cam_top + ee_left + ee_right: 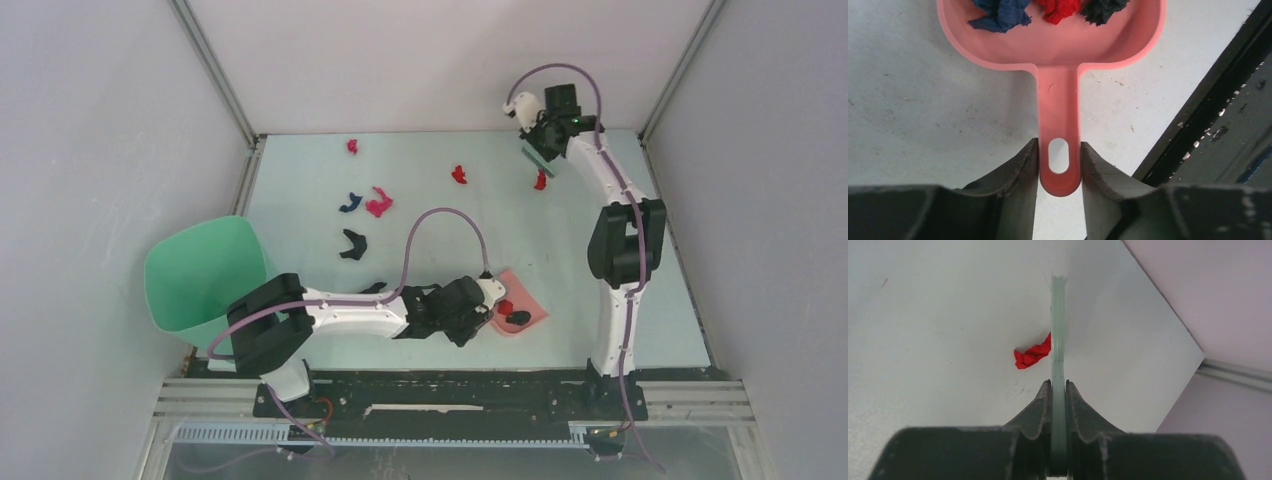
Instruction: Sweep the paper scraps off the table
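My left gripper [486, 314] [1060, 156] is shut on the handle of the pink dustpan [527, 300] [1058, 95], which lies flat on the table [560, 240] near the front. A dark blue scrap [1000, 12], a red one [1058, 7] and a black one [1103, 7] lie in the pan. My right gripper [545, 142] [1058, 387] is shut on the thin green brush [537, 158] [1058, 330] at the far right, right beside a red scrap [541, 181] [1032, 356]. Loose scraps lie on the table: red [352, 146], red [459, 175], dark blue [349, 203], magenta [379, 203] and black [352, 244].
A darker green round bin [200, 275] stands off the table's left front corner, beside the left arm's base. The black metal frame [1198, 130] of the table's near edge runs close in front of the dustpan. Grey walls close in the back and sides.
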Robot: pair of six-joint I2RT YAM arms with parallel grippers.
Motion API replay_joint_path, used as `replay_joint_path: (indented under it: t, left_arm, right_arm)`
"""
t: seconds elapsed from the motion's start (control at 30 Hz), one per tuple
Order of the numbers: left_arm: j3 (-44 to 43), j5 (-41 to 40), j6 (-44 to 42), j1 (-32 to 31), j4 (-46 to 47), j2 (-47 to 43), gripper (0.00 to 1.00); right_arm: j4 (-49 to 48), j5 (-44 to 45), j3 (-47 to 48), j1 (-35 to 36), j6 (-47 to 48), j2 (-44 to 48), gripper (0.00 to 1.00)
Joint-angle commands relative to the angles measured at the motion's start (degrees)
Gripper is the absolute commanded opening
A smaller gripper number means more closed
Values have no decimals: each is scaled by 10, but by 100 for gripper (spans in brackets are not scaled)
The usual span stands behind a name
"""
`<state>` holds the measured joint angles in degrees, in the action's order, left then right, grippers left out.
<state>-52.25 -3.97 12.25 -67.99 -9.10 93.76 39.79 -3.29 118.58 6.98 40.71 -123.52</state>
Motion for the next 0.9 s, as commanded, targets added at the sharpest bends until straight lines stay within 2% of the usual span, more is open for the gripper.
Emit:
replay_joint_path:
  t: [0.0, 0.23, 0.37, 0.53, 0.87]
  left_arm:
    - [1, 25, -15, -1, 28, -3, 38]
    - [18, 35, -10, -1, 44, -21, 12]
    - [8, 22, 17, -1, 5, -34, 1]
    - [-23, -21, 72, -1, -81, -30, 0]
    - [-57, -10, 94, -1, -85, 5, 0]
  right_arm:
    - [-42, 73, -74, 35, 103, 39, 0]
    - [-41, 57, -218, 64, 98, 125, 0]
    - [-24, 39, -288, 78, 71, 191, 0]
    - [45, -21, -323, 83, 11, 254, 0]
    - [128, -176, -379, 82, -138, 335, 0]
